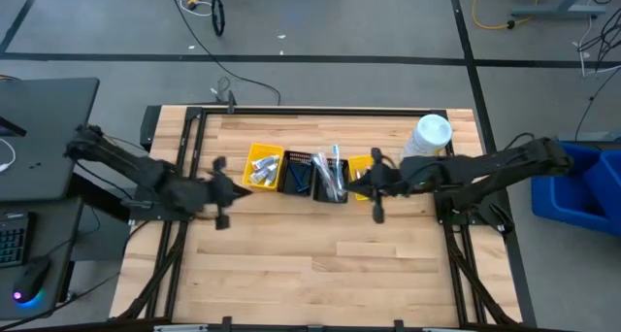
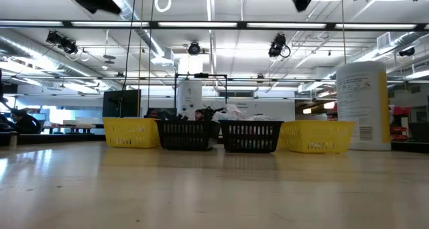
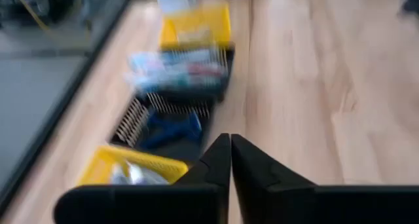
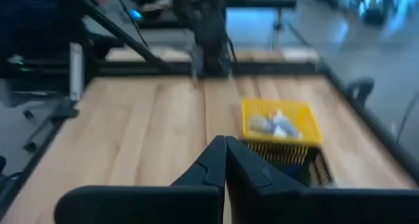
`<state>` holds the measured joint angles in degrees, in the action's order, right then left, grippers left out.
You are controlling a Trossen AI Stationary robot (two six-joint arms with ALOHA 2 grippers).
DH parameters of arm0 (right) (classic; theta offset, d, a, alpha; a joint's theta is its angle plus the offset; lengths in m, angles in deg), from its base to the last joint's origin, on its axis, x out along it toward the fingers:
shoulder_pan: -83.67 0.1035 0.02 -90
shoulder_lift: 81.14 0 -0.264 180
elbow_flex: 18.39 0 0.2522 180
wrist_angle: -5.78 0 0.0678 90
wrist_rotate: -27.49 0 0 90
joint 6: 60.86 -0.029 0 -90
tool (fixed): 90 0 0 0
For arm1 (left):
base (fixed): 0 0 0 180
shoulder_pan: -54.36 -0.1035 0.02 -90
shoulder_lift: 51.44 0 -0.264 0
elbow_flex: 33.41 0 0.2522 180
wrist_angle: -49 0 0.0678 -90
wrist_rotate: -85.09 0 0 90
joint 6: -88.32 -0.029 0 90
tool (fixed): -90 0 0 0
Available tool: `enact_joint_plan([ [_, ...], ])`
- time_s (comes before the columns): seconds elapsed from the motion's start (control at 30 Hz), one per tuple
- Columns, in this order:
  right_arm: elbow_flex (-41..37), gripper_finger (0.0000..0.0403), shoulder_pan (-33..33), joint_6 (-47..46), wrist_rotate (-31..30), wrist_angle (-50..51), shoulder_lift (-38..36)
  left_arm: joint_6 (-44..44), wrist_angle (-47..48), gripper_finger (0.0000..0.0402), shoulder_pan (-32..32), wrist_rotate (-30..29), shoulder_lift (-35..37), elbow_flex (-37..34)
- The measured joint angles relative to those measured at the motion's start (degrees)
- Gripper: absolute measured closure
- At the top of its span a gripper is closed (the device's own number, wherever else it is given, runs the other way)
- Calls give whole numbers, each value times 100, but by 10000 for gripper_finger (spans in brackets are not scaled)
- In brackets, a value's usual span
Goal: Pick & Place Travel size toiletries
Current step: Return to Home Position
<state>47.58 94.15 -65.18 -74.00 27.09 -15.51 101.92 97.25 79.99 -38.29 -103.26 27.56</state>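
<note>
The travel size toiletries [image 1: 330, 174] lay sorted inside the row of bins [image 2: 188, 136], two yellow at the ends and two black between. The left gripper [image 3: 230, 145] hung at the row's left end and the right gripper [image 4: 225, 149] at its right end, each with fingers together on nothing. Recommended homing: raise each arm clear of the rims, then retract. The wooden bench [image 1: 330, 274] carried a white bottle [image 1: 432, 133] behind the row's right end. Grey floor with cables lay beyond.
</note>
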Motion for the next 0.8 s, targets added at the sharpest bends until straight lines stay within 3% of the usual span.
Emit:
enact_joint_plan([
  [0.07,0,395,69,311,18,104,-330,-153,25,394,64,-81,518,-7],
  [0.23,-138,399,69,751,238,577,-1090,-831,-213,385,137,-103,1876,-430],
  [0.43,-1179,401,-194,1274,1345,-102,-1926,-1623,-1589,391,137,-14,3411,-1761],
  [0.6,-2074,401,-513,1296,1463,-589,-2735,-2200,-2765,396,135,-95,4462,-2797],
  [0.8,-2955,401,-785,1086,1778,-663,-3804,-2311,-2987,380,128,-172,5169,-3481],
])
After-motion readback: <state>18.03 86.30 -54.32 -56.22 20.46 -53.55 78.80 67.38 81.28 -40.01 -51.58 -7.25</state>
